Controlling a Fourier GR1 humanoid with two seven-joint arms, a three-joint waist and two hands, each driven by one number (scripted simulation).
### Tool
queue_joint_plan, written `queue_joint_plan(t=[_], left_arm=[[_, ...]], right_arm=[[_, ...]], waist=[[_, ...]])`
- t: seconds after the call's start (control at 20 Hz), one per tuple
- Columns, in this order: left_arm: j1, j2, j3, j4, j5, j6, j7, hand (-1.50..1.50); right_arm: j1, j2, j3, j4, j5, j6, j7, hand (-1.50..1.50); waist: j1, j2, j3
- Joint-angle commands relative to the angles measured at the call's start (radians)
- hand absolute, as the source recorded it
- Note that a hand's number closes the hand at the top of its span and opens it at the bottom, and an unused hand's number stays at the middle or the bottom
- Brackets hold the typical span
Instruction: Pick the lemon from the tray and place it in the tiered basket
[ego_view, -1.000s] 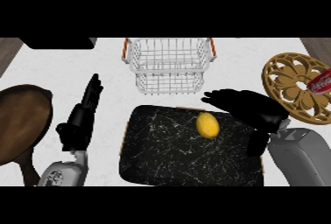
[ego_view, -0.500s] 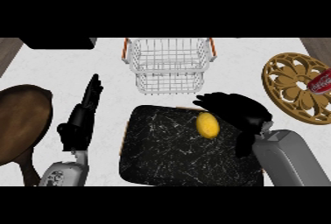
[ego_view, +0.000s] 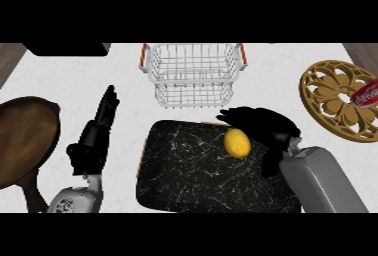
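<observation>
the lemon (ego_view: 237, 143) lies on the black marbled tray (ego_view: 199, 175), near the tray's far edge and toward its right side. the right hand (ego_view: 264, 126) sits just beside it, on the lemon's right and far side, with its fingers curled over toward the fruit; whether they touch the lemon cannot be told, and they have not closed round it. the grey right forearm (ego_view: 321, 181) comes in from the lower right, across the tray's right corner. just beyond the tray stands the white wire tiered basket (ego_view: 193, 74) with orange handles at its sides. the left hand (ego_view: 97, 134) rests on the white worktop (ego_view: 295, 60) to the left of the tray, open, its fingers straight and pointing away. further left lies a brown wooden pan (ego_view: 22, 140). at the right edge a round golden trivet (ego_view: 334, 107) carries a red soda can (ego_view: 365, 93). a dark box (ego_view: 66, 48) shows at the far left corner.
</observation>
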Motion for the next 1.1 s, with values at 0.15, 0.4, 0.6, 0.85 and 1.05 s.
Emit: queue_joint_plan(t=[0.15, 0.4, 0.6, 0.85, 1.05], left_arm=[[0.020, 0.018, 0.028, -0.036, 0.013, -0.028, 0.008, 0.00], [0.006, 0.023, 0.047, 0.005, 0.019, -0.040, -0.025, 0.00], [0.052, -0.019, -0.001, -0.016, -0.008, -0.014, -0.042, 0.00], [0.016, 0.011, 0.010, -0.069, -0.004, -0.024, 0.072, 0.00], [-0.009, -0.006, 0.022, 0.044, -0.007, -0.019, -0.035, 0.00]], right_arm=[[0.018, 0.038, -0.006, 0.066, 0.037, -0.052, -0.023, -1.50], [0.013, 0.073, -0.034, 0.128, 0.037, -0.117, -0.043, -1.50], [-0.021, 0.047, -0.060, 0.204, 0.059, -0.238, -0.123, 1.50], [0.040, 0.102, 0.047, 0.160, 0.166, -0.427, -0.121, 1.50], [0.019, 0.180, 0.047, 0.169, 0.236, -0.406, 0.058, 1.50]], waist=[[0.001, 0.000, 0.000], [0.001, 0.000, 0.000], [0.003, 0.001, 0.000], [0.003, -0.001, 0.000], [-0.001, 0.000, 0.000]])
